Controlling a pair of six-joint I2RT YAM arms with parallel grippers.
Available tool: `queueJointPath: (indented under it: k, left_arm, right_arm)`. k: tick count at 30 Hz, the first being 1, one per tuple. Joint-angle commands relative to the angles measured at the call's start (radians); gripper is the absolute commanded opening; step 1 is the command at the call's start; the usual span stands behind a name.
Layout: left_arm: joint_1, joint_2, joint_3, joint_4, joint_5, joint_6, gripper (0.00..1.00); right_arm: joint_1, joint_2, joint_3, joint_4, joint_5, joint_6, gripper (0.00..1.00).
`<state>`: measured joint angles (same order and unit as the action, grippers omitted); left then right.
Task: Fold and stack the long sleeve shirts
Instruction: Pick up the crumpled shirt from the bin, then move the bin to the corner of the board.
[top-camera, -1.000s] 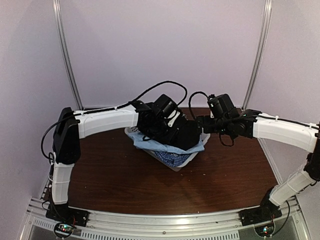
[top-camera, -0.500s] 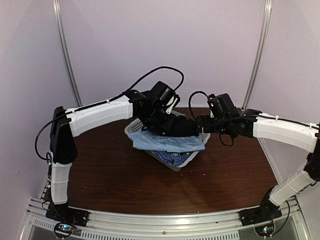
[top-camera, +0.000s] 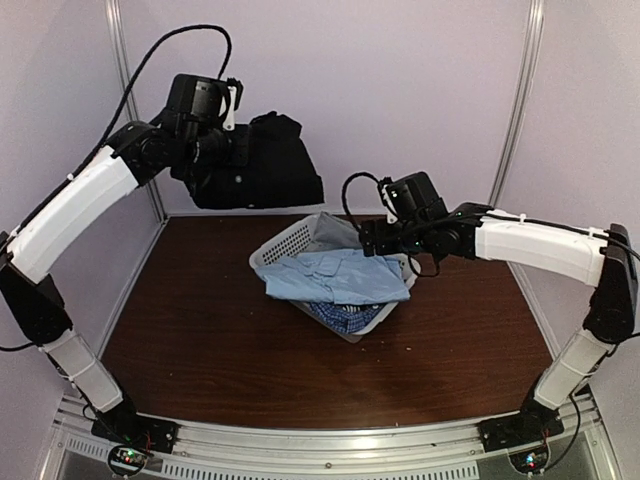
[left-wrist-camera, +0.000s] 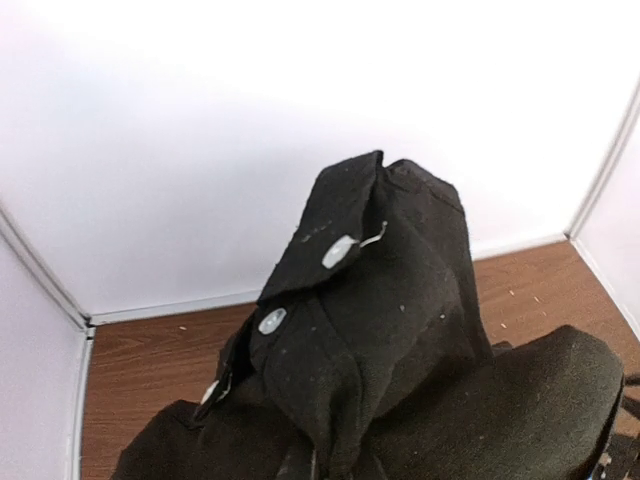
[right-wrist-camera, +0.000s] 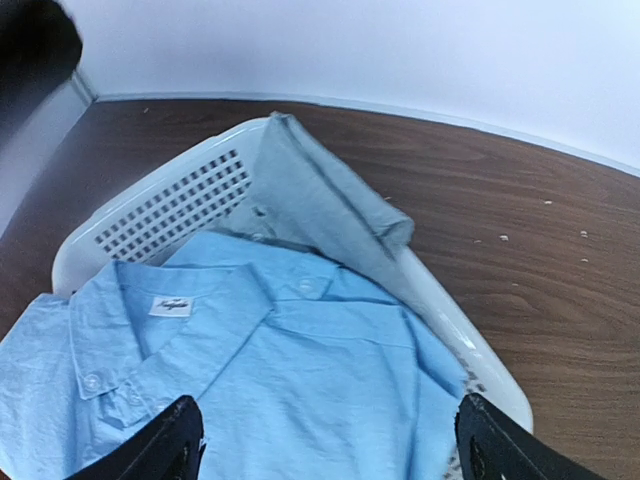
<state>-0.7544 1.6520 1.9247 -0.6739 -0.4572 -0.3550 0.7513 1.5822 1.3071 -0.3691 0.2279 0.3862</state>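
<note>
Overhead: plain black buttoned cloth shirt (top-camera: 268, 168), raised far left, clenched in left gripper (top-camera: 233, 148); step: emptying white plastic lattice basket (top-camera: 283, 240).
Left wrist: the black shirt fills the frame.
Right wrist: right gripper (right-wrist-camera: 328, 440) spread, empty, over pale blue collared cloth shirt (right-wrist-camera: 285, 365) in the basket.
Next, probably: spread the black shirt on near brown wooden table (top-camera: 220, 345).

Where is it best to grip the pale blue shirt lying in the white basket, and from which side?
Grip the collar of the pale blue cloth shirt from above. It lies spread atop the white plastic lattice basket, collar up and uncovered, so a downward pinch seems simplest.
</note>
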Motion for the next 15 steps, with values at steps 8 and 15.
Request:
queueJointPath:
  k: [8, 15]
  left_arm:
    - [0.053, -0.184, -0.113, 0.092, -0.215, 0.010, 0.00]
    - [0.095, -0.283, -0.274, 0.083, -0.228, -0.045, 0.00]
  right_arm:
    - [-0.011, 0.362, 0.296, 0.000, -0.138, -0.016, 0.42]
    - [-0.111, 0.592, 0.447, -0.032, -0.162, -0.006, 0.30]
